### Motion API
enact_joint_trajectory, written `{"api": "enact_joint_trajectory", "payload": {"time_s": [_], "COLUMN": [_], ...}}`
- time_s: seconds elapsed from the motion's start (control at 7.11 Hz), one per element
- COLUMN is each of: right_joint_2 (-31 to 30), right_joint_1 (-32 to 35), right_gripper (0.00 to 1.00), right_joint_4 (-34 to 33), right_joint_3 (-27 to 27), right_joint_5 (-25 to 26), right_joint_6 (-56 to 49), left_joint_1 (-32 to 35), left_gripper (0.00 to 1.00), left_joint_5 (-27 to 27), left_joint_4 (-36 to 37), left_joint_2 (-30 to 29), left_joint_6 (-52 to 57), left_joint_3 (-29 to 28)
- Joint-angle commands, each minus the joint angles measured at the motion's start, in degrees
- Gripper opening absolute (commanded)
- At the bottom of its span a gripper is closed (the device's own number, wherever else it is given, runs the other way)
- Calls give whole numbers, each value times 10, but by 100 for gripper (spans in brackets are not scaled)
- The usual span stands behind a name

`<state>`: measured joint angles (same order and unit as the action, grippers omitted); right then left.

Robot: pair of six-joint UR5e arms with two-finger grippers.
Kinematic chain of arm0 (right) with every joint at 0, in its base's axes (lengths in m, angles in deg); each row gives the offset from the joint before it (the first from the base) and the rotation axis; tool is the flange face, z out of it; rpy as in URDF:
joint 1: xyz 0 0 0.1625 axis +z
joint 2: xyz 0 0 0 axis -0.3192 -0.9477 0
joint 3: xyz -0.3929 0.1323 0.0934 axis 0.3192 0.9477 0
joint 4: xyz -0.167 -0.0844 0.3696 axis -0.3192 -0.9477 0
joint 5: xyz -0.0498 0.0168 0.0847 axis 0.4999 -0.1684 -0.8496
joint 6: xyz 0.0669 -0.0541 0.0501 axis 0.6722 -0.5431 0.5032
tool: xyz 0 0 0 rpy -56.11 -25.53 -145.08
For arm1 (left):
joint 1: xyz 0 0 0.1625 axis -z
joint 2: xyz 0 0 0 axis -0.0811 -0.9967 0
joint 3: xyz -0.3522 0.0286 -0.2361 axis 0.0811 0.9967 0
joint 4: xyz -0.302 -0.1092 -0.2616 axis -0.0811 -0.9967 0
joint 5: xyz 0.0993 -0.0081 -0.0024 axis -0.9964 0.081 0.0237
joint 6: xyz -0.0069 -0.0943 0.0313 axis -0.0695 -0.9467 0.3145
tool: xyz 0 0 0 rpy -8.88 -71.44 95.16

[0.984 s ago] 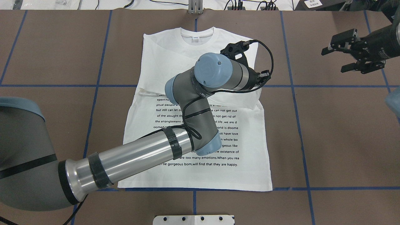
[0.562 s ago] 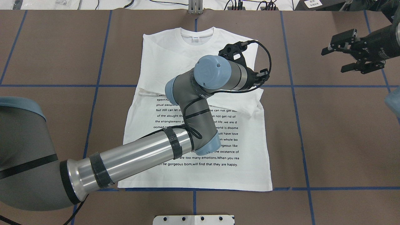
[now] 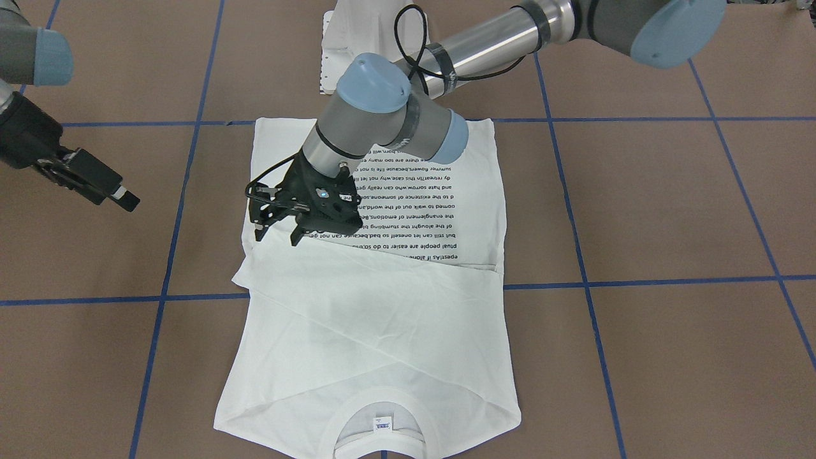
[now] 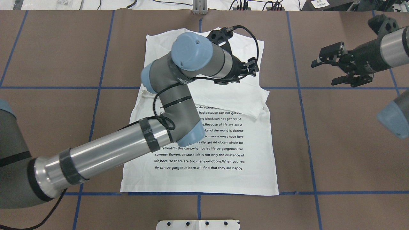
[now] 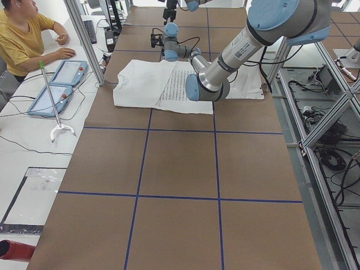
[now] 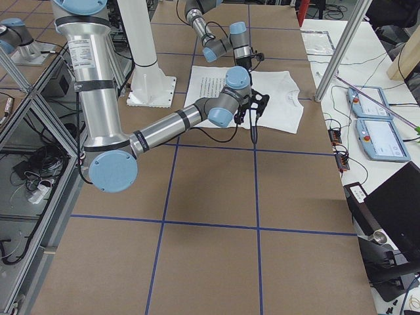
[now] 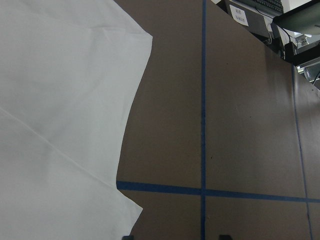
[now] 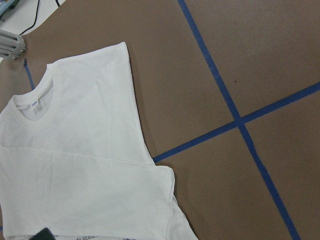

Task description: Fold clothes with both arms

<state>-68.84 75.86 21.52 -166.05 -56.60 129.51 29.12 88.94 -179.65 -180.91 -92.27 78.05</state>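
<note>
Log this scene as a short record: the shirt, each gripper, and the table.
T-shirt: white, flat on the table, print side up, sleeves folded inward over the chest
Collar: at the end away from the robot
Left gripper: open, empty, above the shirt near one side edge
Right gripper: open, empty, over bare table beside the shirt
Table: brown, blue tape grid

— What sort of place are you in?
— A robotics lab: you've got aluminium framing [image 5: 84, 42], teach pendants [image 5: 67, 73] on your side desk [image 5: 22, 138], and blue tape [image 4: 48, 87] gridding the brown table [image 4: 351, 143].
</note>
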Motion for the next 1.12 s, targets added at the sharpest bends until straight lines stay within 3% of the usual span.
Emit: {"api": "enact_joint_trajectory", "payload": {"time_s": [0.0, 0.28, 0.42, 0.56, 0.7, 0.84, 0.98], "right_joint_2": [0, -1, -12, -25, -50, -56, -56], "right_joint_1": [-151, -342, -415, -462, -523, -555, -572], "right_gripper": [99, 99, 98, 98, 97, 97, 97], "right_joint_4": [-19, -180, -193, -193, -195, -196, -196], "right_joint_3": [-45, -124, -127, -131, -132, -132, -132], "right_joint_5": [151, 349, 419, 439, 505, 533, 545], "right_joint_6": [106, 167, 224, 294, 346, 372, 406], "left_joint_1": [33, 65, 78, 88, 89, 89, 90], "left_gripper": [62, 61, 61, 61, 61, 69, 100], "left_joint_5": [32, 71, 78, 105, 106, 107, 102], "left_joint_4": [63, 79, 80, 79, 73, 73, 77], "left_joint_2": [154, 259, 294, 314, 359, 375, 377], "left_joint_6": [45, 102, 97, 85, 88, 85, 82], "left_joint_3": [188, 292, 323, 327, 351, 365, 375]}}
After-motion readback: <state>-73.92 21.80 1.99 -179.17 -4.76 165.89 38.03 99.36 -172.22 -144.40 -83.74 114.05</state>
